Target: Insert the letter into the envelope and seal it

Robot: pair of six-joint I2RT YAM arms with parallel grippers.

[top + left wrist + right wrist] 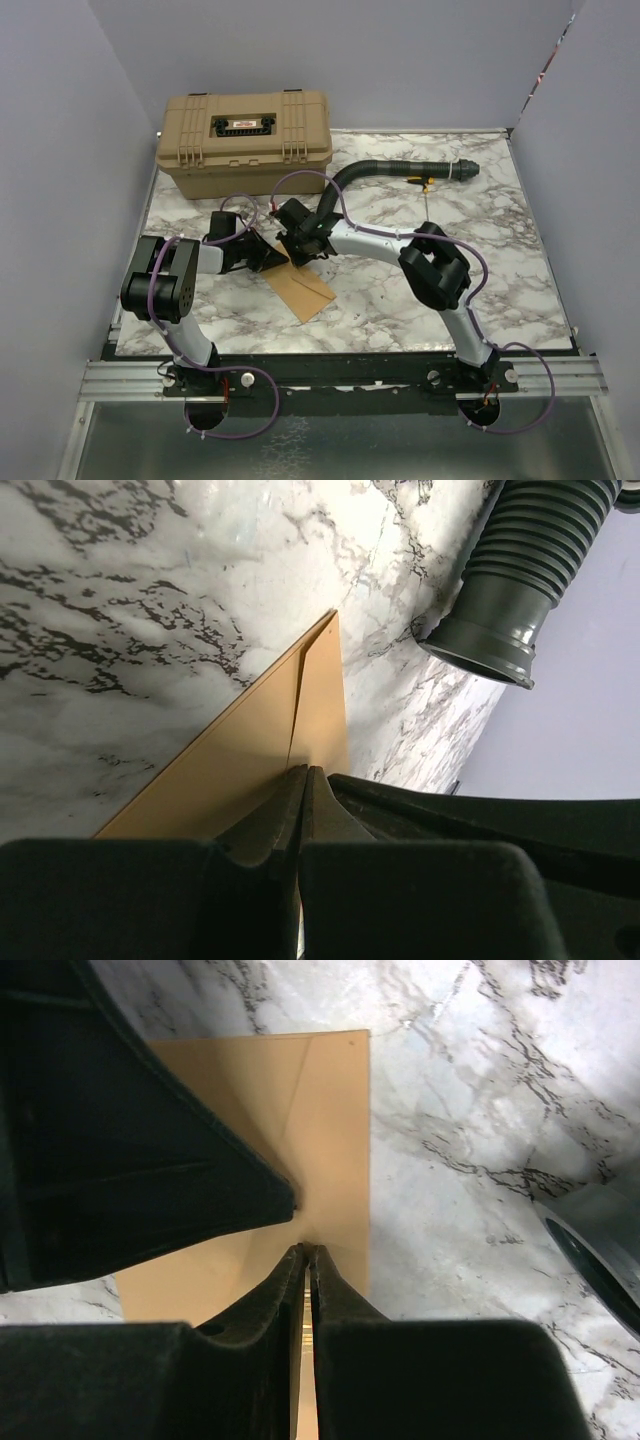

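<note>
Envelope [308, 292] lies flat on the tabletop [484, 310], left of centre. Its far corner is hidden under the left end effector [280, 260] and the right end effector [303, 252], which meet there. Open marble stretches to its right; a toolbox [245, 140] and a hose [390, 170] line the far edge.

Left wrist view: the fingers [265, 825] are pressed together at a crease; whether they pinch paper is unclear.

Right wrist view: the fingers [350, 1310] nearly meet, a tan sliver showing in the slit, and they cover the envelope's near edge.
</note>
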